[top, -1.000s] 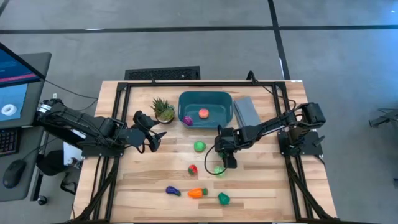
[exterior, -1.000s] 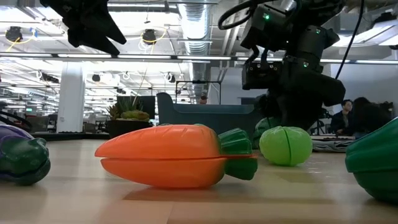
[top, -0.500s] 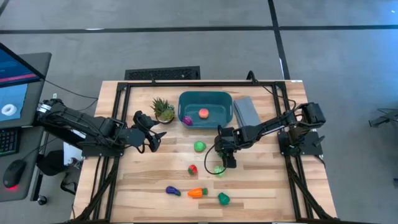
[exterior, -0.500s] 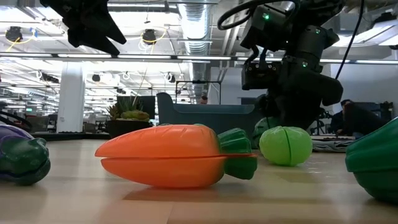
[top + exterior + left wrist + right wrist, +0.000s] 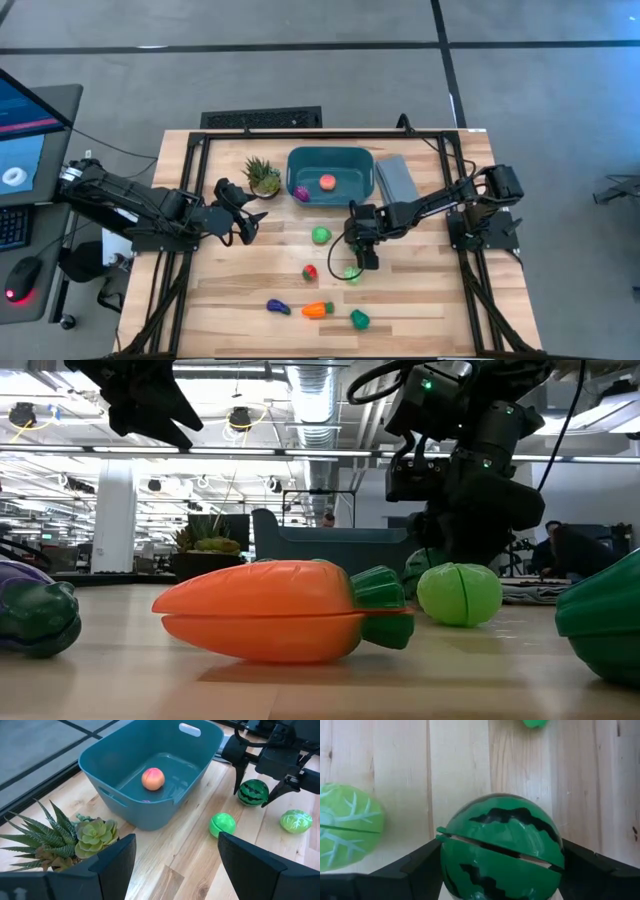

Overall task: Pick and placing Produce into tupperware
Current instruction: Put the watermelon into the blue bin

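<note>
The teal tupperware (image 5: 300, 158) stands at the table's far middle with a pink peach (image 5: 327, 182) and a magenta piece (image 5: 301, 193) inside. My right gripper (image 5: 356, 262) is shut on the striped watermelon (image 5: 500, 847) near the table's middle, beside a light green cabbage ball (image 5: 351, 273). A green ball (image 5: 320, 235), a strawberry (image 5: 310, 271), an eggplant (image 5: 278, 306), a carrot (image 5: 317, 310) and a green piece (image 5: 359, 319) lie on the wood. My left gripper (image 5: 245, 225) is open and empty, left of the tupperware. My right gripper pinches the watermelon between its two fingers (image 5: 422, 865), one on each side of its round body (image 5: 455, 845). The fingers slant down from the table's right side (image 5: 251, 797). Whether the watermelon rests on the table or is just off it, I cannot tell.
A spiky potted plant (image 5: 263, 177) stands left of the tupperware, close to my left gripper. A grey ribbed slab (image 5: 397, 180) lies right of the tupperware. Bare wood lies between the tupperware and the green ball.
</note>
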You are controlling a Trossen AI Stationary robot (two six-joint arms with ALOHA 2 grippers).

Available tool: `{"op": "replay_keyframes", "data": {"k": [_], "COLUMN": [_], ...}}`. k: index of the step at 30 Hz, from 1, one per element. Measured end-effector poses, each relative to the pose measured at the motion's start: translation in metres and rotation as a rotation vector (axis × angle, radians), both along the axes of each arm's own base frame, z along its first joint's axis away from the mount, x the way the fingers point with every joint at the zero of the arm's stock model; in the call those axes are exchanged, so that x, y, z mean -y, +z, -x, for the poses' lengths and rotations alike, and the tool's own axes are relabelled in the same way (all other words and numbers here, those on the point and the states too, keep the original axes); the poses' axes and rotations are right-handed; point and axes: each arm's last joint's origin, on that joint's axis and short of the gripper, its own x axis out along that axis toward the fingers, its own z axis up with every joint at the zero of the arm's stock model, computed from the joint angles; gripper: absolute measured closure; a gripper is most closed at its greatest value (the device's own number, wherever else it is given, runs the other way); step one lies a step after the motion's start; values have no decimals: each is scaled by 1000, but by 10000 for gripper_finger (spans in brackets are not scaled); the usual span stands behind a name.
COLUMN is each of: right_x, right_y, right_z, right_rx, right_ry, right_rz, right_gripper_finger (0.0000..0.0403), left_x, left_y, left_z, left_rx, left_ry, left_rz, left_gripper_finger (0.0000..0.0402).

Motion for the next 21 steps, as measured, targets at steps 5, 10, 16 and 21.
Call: {"op": "replay_keyframes", "data": {"k": [5, 10, 16, 21], "right_x": [-2, -2, -6, -10], "right_y": [0, 0, 1, 1], "right_z": [0, 0, 1, 1], "right_rx": [8, 2, 2, 5], "right_ry": [23, -15, -3, 43], "right_rz": [4, -17, -17, -1], "right_gripper_finger": [47, 37, 34, 34], "left_x": [0, 0, 0, 0], "left_y": [0, 0, 0, 0], "left_z": [0, 0, 0, 0], "left_rx": [-1, -1, -1, -1], "left_ry": [-2, -2, -2, -2], "left_rz": [1, 1, 1, 1], "left_gripper_finger": [130, 130, 130, 130]}}
